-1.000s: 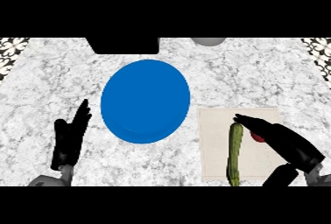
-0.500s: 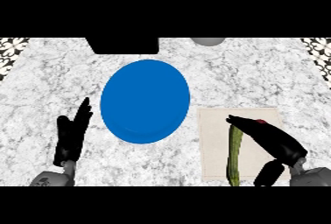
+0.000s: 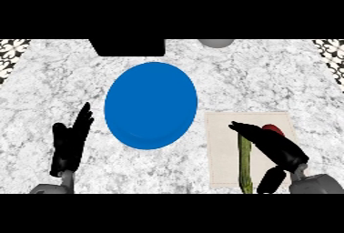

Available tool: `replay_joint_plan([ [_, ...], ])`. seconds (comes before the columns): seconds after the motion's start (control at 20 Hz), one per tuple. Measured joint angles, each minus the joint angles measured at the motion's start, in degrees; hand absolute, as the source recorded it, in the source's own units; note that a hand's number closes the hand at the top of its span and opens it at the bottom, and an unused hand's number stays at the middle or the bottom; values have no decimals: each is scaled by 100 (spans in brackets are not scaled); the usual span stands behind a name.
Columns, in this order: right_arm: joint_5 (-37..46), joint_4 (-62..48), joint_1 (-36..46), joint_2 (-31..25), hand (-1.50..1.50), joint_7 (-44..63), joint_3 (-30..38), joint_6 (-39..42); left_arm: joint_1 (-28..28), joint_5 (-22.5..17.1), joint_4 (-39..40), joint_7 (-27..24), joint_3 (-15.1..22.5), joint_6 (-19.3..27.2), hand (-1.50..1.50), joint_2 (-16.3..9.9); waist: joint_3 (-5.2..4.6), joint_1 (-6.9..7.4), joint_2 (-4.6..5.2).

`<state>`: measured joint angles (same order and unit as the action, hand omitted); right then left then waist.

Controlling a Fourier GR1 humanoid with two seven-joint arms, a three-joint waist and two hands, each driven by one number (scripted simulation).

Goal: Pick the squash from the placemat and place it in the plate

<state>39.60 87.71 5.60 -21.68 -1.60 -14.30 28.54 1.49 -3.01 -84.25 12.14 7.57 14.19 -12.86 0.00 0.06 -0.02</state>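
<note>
Over on the far left of my view, the left hand [image 3: 69,144] rests low on the marble bench [image 3: 282,77], its fingers straight and pointing up and slightly right, released and grasping nothing. Just to its right, apart from the fingertips, lies the blue plate [image 3: 151,104], bare on top, taking up the middle of the bench. Behind the plate at the back edge I see a black block [image 3: 127,47], and further right along that edge a grey round object [image 3: 215,43] cut off by the frame. Right of the plate, close to its rim but not touching it as far as I can see, sits the beige placemat [image 3: 225,154]. On that mat the squash [image 3: 245,164], long, thin and green, lies lengthwise, running from near the mat's middle down to its near edge, so it is still on the placemat and not in the plate. A small red object [image 3: 272,129] shows on the mat just to the right of its upper end, partly hidden. The right hand [image 3: 275,148] comes in from the lower right and lies over the squash's upper end, fingers stretched out toward the plate and thumb low beside the squash; I cannot tell whether it is grasping the squash.
</note>
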Motion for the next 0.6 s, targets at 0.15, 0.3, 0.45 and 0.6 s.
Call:
replay_joint_plan([
  [0.15,228,-294,69,151,-150,-114,3,-76,111,87,40,99,-130,-71,0,29,-4,1,-3],
  [0.3,402,-467,216,167,150,-291,98,-82,51,213,-65,127,-154,-100,0,117,-11,6,-11],
  [0.45,585,-389,144,110,150,-591,101,-254,-76,279,-39,-25,-167,-146,0,203,-16,5,-19],
  [0.6,851,-606,192,209,150,-883,99,-630,-74,357,73,-112,-201,-169,0,302,-27,6,-31],
])
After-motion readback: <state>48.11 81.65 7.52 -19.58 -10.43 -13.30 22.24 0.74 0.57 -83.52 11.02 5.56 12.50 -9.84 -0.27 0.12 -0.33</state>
